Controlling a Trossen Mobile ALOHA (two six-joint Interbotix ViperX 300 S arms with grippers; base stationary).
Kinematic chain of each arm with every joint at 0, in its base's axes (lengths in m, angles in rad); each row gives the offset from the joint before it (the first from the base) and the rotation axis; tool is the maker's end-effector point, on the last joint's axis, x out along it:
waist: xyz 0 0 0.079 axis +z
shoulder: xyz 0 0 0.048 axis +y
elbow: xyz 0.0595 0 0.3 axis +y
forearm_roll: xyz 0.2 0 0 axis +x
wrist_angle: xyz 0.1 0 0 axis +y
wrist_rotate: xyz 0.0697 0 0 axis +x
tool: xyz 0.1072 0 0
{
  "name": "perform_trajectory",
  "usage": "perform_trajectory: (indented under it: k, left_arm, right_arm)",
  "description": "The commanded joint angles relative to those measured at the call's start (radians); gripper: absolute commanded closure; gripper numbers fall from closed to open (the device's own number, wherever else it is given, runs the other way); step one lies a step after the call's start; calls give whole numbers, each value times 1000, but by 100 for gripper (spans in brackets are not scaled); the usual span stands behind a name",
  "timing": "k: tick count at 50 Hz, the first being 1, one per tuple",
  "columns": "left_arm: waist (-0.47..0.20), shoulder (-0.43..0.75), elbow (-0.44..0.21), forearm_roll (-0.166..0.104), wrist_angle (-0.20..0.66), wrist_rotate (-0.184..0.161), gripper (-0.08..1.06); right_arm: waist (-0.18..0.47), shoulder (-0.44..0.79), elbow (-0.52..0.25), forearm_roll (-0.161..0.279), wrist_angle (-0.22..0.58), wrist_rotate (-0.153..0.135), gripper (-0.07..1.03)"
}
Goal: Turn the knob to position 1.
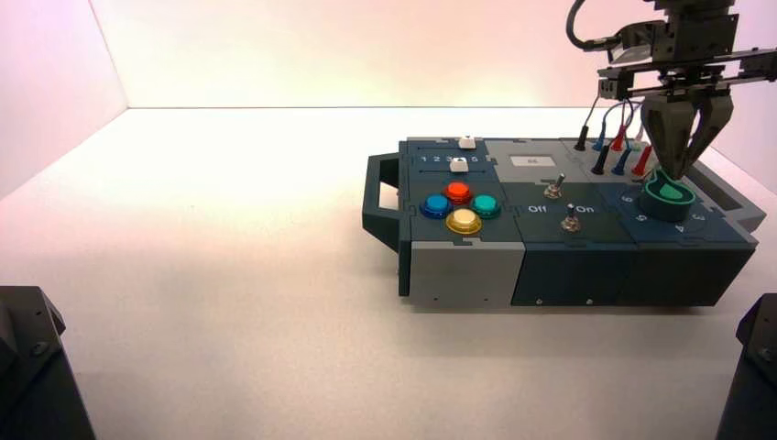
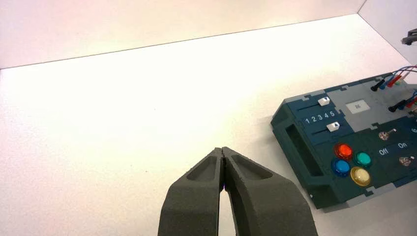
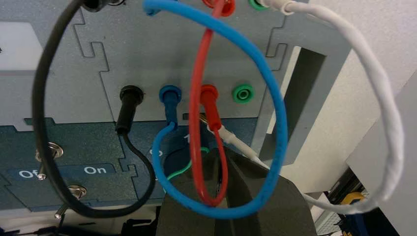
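The knob [image 1: 667, 197], a dark-green dial with a brighter green top, sits at the right end of the box [image 1: 568, 266]. My right gripper [image 1: 678, 174] comes down from above, its tips together right over the knob's far edge. In the right wrist view the right gripper [image 3: 219, 157] shows only a thin seam between its dark fingers. A sliver of the knob [image 3: 179, 158] shows beside them, behind loops of red and blue wire. My left gripper [image 2: 222, 150] is shut on nothing and hangs over the bare table, far left of the box.
Looping wires [image 1: 614, 137] plug into sockets just behind the knob. Two metal toggle switches [image 1: 553, 188] stand left of it by the Off/On lettering. Red, blue, teal and yellow push buttons [image 1: 464, 221] and two white sliders [image 1: 466, 142] fill the box's left end.
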Motion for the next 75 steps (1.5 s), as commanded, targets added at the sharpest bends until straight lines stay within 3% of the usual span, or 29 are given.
perform_trajectory:
  k: [1, 29, 53, 75]
  left_arm:
    - [5, 3, -23, 3, -8, 2, 101]
    - [5, 2, -23, 3, -8, 2, 101]
    - [5, 2, -23, 3, -9, 2, 101]
    - [5, -23, -20, 5, -12, 2, 101]
  right_arm:
    - [11, -6, -23, 5, 2, 5, 98]
    - [14, -11, -25, 5, 5, 5, 98]
    - [9, -52, -28, -31, 18, 8, 98]
    - [12, -209, -11, -32, -17, -5, 98]
